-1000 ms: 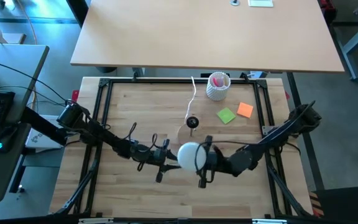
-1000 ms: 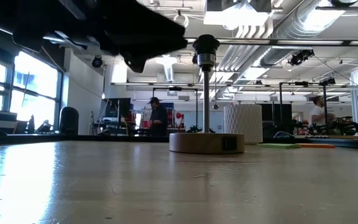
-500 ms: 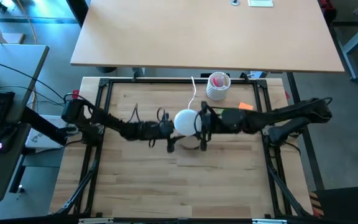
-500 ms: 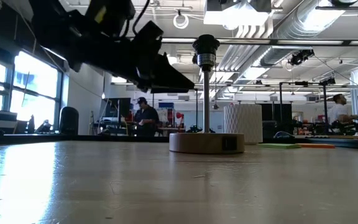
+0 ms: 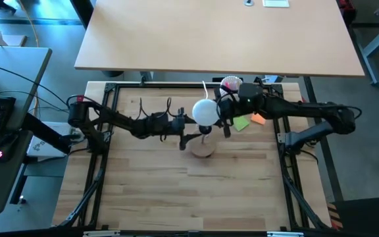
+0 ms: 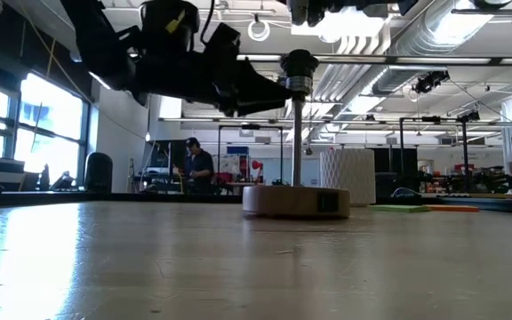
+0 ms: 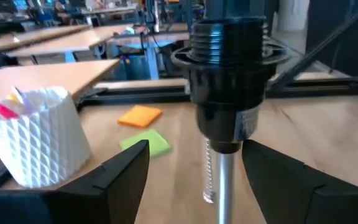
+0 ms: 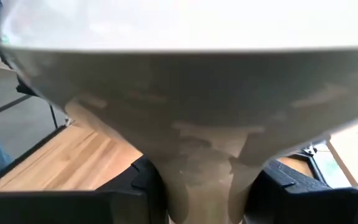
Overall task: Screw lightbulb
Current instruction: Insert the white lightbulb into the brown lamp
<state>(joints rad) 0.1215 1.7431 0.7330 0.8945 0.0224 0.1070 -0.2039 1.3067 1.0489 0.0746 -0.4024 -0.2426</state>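
Wooden table (image 5: 150,171), open workshop, person (image 6: 192,166) behind

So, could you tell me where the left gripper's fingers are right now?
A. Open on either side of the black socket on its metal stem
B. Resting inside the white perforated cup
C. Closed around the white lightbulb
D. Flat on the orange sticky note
A: in the left wrist view the left gripper stands open, one finger on each side of the black socket and its stem, while the right gripper holds the lightbulb.
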